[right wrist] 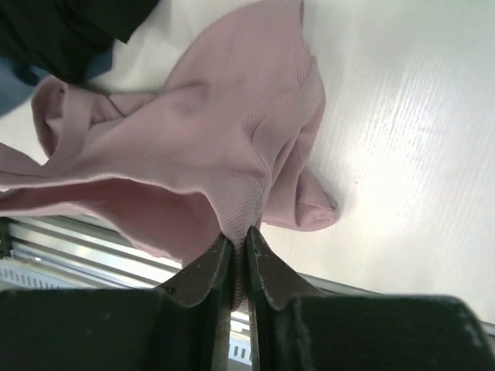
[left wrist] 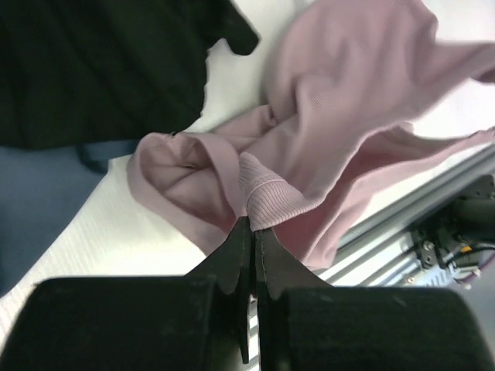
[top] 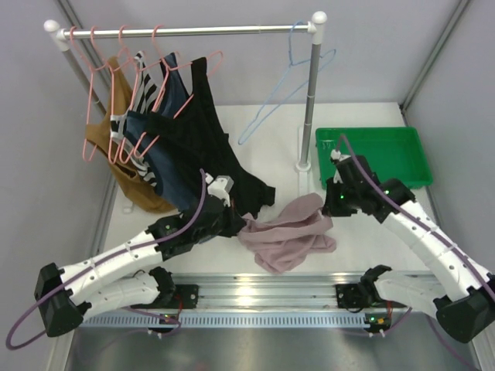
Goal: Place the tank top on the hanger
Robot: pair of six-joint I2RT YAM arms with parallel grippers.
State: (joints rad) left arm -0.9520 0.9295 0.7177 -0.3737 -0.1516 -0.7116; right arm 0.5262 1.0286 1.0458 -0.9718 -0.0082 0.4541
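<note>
Presently, the tank top (top: 290, 232) is seen crumpled on the white table (top: 263, 147), on the arm-base side of the clothes rail (top: 193, 31) and nearer to that rail's right post than to its left end. It is gripped at two points. The left gripper (left wrist: 253, 226) is closed tight on a ribbed edge of the mauve-pink fabric; its black jaws are pressed together and a small fold of cloth stands up from between them. The right gripper (right wrist: 238, 236) is likewise clamped on a ribbed fold, its jaws nearly meeting around the cloth, and the rest of the garment is spread away from it over the table. From above, the left gripper is found at the garment's edge toward the rail's left end, and the right gripper at the edge toward the rail's right post.

The hanger (top: 288, 94) is hooked over the rail just beside the right post and hangs tilted, well apart from the tank top. Under the left half of the rail, pink wire hangers (top: 100, 85) are hung, carrying a black top (top: 209, 131), a navy top (top: 166, 143), a striped garment (top: 141, 63) and a mustard-brown garment (top: 131, 182). The black top's lower hem is draped onto the table just beside the left gripper. A green tray (top: 379, 154) is set just to the right of the foot of the rail's right post.
</note>
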